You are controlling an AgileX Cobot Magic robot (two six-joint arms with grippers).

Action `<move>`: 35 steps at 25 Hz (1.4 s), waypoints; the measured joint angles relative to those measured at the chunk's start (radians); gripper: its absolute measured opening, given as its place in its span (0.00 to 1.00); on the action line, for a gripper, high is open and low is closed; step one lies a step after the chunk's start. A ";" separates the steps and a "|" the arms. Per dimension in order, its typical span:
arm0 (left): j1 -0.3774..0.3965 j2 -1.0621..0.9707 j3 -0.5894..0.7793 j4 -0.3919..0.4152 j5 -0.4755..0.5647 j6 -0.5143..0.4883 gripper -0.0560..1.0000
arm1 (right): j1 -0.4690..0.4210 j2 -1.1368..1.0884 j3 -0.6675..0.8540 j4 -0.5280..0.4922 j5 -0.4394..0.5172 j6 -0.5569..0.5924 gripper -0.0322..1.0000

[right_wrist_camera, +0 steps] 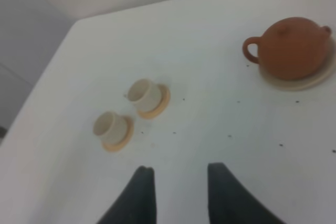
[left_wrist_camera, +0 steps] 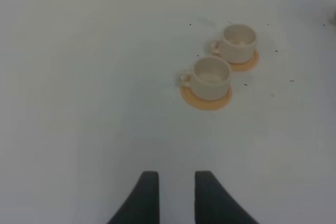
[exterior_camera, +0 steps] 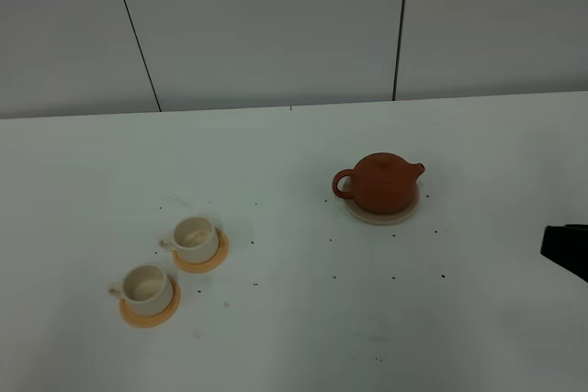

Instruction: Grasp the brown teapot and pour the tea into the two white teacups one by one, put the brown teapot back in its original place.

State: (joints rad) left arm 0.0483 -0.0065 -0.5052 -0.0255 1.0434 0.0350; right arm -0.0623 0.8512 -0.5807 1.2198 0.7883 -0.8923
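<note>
right tool (right_wrist_camera: 178, 195) apart, empty | reddish-brown clay teapot (right_wrist_camera: 291, 48) on beige round coaster (right_wrist_camera: 302, 81), well ahead of it | left tool (left_wrist_camera: 176, 198) slightly apart, empty; its camera catches only two cream-white cups (left_wrist_camera: 212, 77) on orange saucers (left_wrist_camera: 207, 102)

Right of middle, toward far edge: the round reddish-brown clay teapot (exterior_camera: 384, 183) on its flat beige coaster (exterior_camera: 397, 217) is my tallest obstacle.
Left, toward near edge: two small cream-white teacups (exterior_camera: 195, 238) on orange saucers (exterior_camera: 213, 259), just beside each other, no lane between.
Middle: bare white tabletop (exterior_camera: 294, 319), a wide passage between teapot and cups.
</note>
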 joint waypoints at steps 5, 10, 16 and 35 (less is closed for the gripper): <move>0.000 0.000 0.000 0.000 0.000 0.000 0.28 | 0.000 0.231 0.000 0.210 -0.053 -0.248 0.26; 0.000 0.000 0.000 0.000 0.000 0.000 0.28 | 0.000 0.432 -0.005 0.511 -0.055 -0.537 0.26; 0.000 0.000 0.000 0.004 0.000 -0.002 0.28 | 0.077 0.676 -0.143 0.578 -0.013 -0.614 0.27; 0.000 0.000 0.000 0.005 0.000 -0.004 0.28 | 0.421 1.168 -1.040 -0.404 -0.082 0.185 0.29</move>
State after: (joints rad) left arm 0.0483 -0.0065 -0.5052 -0.0208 1.0434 0.0311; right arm 0.3591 2.0192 -1.6211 0.8154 0.7063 -0.7069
